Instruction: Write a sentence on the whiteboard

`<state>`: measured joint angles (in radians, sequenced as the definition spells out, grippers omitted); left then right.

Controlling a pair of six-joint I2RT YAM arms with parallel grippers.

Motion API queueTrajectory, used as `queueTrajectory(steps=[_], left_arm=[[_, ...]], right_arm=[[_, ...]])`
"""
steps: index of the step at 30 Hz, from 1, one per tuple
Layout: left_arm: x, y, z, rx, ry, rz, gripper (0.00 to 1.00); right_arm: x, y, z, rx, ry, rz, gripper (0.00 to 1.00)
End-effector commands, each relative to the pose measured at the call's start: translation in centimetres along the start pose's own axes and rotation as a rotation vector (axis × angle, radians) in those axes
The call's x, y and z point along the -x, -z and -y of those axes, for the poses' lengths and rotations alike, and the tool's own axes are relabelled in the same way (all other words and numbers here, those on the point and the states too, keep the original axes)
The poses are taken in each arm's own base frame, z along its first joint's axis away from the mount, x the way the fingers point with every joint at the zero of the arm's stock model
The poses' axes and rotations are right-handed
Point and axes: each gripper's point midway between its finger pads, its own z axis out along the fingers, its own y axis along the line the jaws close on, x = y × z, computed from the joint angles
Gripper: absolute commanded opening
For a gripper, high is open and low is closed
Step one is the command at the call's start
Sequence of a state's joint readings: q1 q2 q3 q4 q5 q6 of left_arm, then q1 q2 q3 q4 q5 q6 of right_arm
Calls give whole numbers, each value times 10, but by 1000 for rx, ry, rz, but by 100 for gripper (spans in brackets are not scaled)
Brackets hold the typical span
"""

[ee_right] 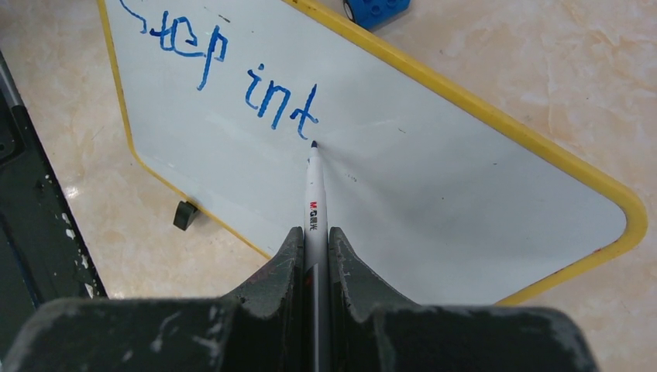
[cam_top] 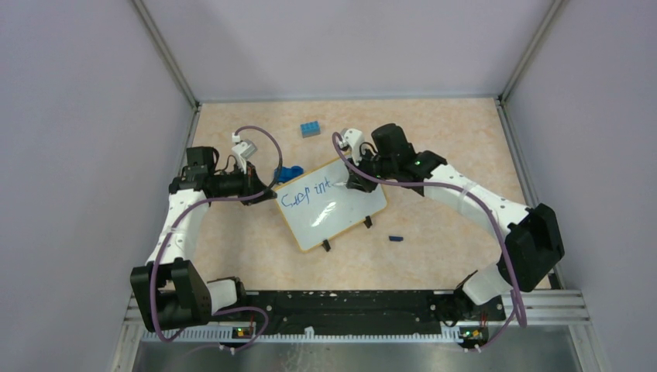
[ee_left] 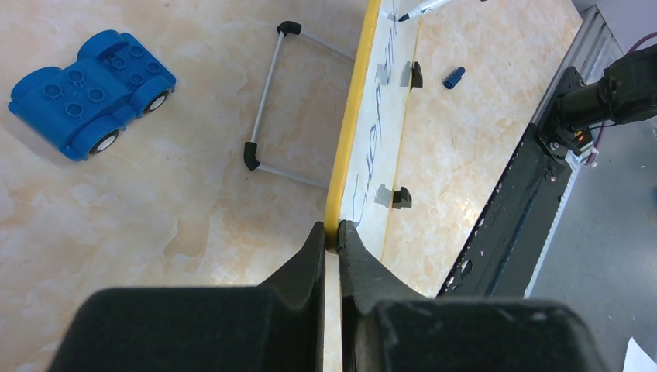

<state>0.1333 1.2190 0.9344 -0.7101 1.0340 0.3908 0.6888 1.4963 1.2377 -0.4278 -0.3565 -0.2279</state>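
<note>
The whiteboard (cam_top: 333, 211) lies tilted in the middle of the table, white with a yellow rim (ee_left: 350, 124) and two black clip feet. Blue writing (ee_right: 232, 74) reading "step int" runs along its far edge (cam_top: 306, 194). My left gripper (ee_left: 331, 232) is shut on the board's yellow rim at its left corner (cam_top: 271, 194). My right gripper (ee_right: 316, 240) is shut on a white marker (ee_right: 314, 198), whose tip touches the board just after the last letter. In the top view the right gripper (cam_top: 358, 180) sits over the board's upper right part.
A blue toy car (ee_left: 89, 89) (cam_top: 290, 173) sits beside the board's far left corner. A blue brick (cam_top: 311, 129) lies farther back. The blue marker cap (cam_top: 396, 238) lies right of the board. A grey wire stand (ee_left: 271, 105) sits behind the board.
</note>
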Motion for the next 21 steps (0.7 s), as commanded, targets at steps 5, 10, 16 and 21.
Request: queueTrajectory(steps=[5,10,16,21], left_arm=[[-10,-2,3,2,-14,-25,0],[-10,-2,3,2,-16,-25,0],[-10,-2,3,2,-19,-24,0],[-11,-2,3,2,-16,-25,0]], right_arm=[[34,23,4,-24,43,101,0],[38,22,12,-46,31,111,0],[41,18,16,-54,23,116,0],[44,16,16,-52,20,123,0]])
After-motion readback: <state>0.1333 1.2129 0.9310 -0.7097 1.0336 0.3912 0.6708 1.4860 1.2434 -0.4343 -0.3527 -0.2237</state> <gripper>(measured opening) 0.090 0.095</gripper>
